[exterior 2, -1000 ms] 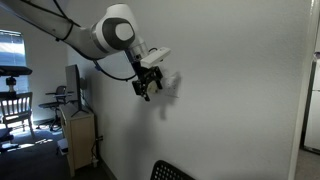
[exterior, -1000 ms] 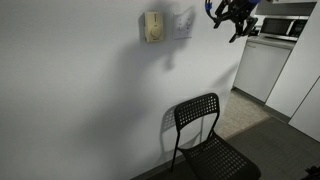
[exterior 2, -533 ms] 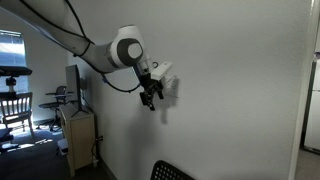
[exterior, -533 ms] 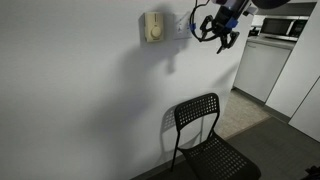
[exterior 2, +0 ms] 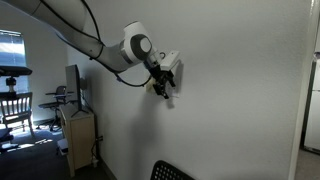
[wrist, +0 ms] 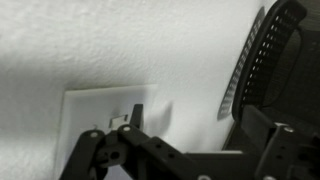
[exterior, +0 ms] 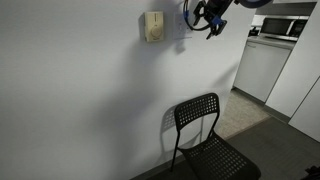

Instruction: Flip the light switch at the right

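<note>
The light switch (exterior: 178, 25) is a small white square plate on the white wall, just right of a beige box with a round dial (exterior: 152, 27). My gripper (exterior: 203, 14) is still short of the wall and covers only part of the switch. In the wrist view the switch plate (wrist: 95, 112) fills the lower left, and one fingertip shows at its right edge. The gripper (wrist: 195, 123) has its fingers spread and holds nothing. In an exterior view the gripper (exterior 2: 165, 84) reaches toward the wall at the end of the arm.
A black slatted chair (exterior: 205, 130) stands on the floor below the switch and shows in the wrist view (wrist: 262, 60). White cabinets and a microwave (exterior: 280, 30) lie past the wall's corner. A small cabinet (exterior 2: 80, 135) stands along the wall.
My gripper has moved along the wall toward the beige box and in toward the wall, from clear of the switch to partly over it.
</note>
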Robot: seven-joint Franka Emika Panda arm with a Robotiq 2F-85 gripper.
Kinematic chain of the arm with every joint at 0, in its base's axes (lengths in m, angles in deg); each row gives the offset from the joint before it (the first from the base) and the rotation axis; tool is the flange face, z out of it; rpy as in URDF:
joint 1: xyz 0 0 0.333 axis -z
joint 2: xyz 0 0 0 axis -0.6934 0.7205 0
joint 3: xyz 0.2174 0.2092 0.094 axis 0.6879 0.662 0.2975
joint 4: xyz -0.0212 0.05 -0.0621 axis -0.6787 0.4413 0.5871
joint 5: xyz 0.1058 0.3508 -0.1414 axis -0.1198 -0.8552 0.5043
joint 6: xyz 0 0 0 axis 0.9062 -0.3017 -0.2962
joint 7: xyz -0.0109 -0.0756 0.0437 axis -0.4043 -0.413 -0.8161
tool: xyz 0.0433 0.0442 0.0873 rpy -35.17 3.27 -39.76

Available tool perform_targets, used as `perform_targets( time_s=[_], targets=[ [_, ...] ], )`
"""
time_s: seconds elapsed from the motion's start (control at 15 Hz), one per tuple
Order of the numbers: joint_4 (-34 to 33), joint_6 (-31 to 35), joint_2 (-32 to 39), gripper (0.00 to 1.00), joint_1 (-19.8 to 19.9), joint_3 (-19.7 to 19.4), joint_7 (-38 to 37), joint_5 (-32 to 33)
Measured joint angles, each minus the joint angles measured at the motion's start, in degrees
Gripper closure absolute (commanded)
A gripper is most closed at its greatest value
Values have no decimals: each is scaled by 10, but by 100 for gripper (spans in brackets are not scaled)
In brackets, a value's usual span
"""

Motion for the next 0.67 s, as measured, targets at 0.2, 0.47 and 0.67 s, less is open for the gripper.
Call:
perform_targets(
  time_s=[0.2, 0.47, 0.67],
  targets=[
    [-40, -1, 14, 0, 0, 2, -13, 13],
    [-50, 0, 21, 0, 3, 12, -13, 3],
    [-49, -1, 24, 0, 7, 19, -11, -11]
  ],
)
